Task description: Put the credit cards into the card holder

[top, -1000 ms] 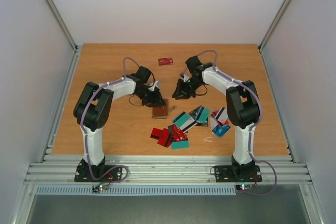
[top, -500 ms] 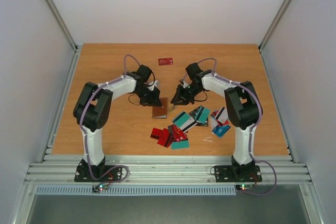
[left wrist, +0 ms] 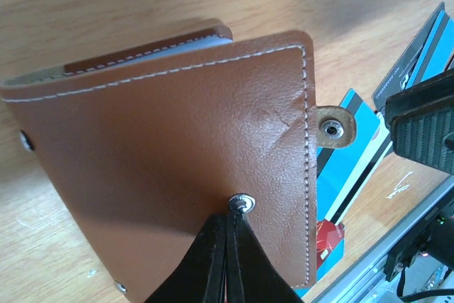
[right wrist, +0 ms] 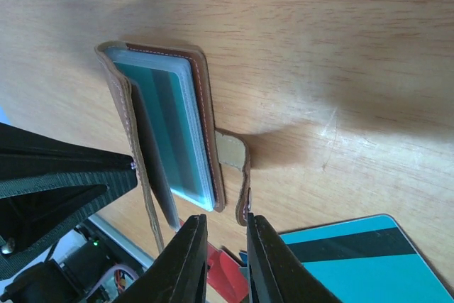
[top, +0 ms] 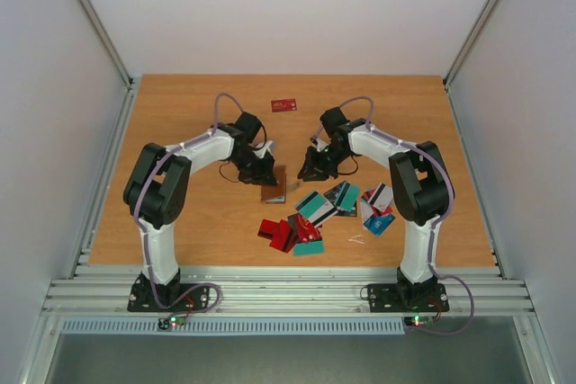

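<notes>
Card holder: small brown stitched leather wallet [top: 274, 189] mid wooden table [top: 180, 114], between both arms, cover lifted (teal card shows inside)
Left gripper [left wrist: 230, 216]: closed, tips on the cover by the metal stud [left wrist: 242, 204]
Right gripper [right wrist: 225, 226]: jaws slightly apart, strap tab [right wrist: 237, 168] ending at the gap
Credit cards: thin red, teal, blue and white plastic rectangles [top: 315, 218] scattered just beside the holder

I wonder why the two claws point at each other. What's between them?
The brown card holder, standing open. The right wrist view shows it between the left gripper and the right gripper.
</notes>
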{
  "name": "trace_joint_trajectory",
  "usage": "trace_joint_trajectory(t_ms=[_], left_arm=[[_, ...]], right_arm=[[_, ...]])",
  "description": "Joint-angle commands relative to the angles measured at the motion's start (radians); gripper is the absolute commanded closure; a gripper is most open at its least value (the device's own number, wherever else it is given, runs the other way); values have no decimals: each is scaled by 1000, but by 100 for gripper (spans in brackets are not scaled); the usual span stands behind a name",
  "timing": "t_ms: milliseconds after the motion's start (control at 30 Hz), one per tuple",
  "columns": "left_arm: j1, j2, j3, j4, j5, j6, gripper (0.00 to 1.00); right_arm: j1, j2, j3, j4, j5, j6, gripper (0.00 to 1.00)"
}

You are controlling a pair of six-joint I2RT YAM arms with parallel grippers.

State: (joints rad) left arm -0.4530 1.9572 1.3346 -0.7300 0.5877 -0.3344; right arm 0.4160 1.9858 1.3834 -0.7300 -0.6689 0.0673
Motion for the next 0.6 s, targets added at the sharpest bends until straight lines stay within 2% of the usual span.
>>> trace_joint_trajectory(t_ms=[0, 567], left_arm=[[-12, 25, -14, 2, 19, 16, 95], [-33, 90, 26, -22, -6, 20, 95]], right_arm=[[5, -5, -7, -16, 5, -39, 82], [29, 78, 48, -59, 9, -100, 87]])
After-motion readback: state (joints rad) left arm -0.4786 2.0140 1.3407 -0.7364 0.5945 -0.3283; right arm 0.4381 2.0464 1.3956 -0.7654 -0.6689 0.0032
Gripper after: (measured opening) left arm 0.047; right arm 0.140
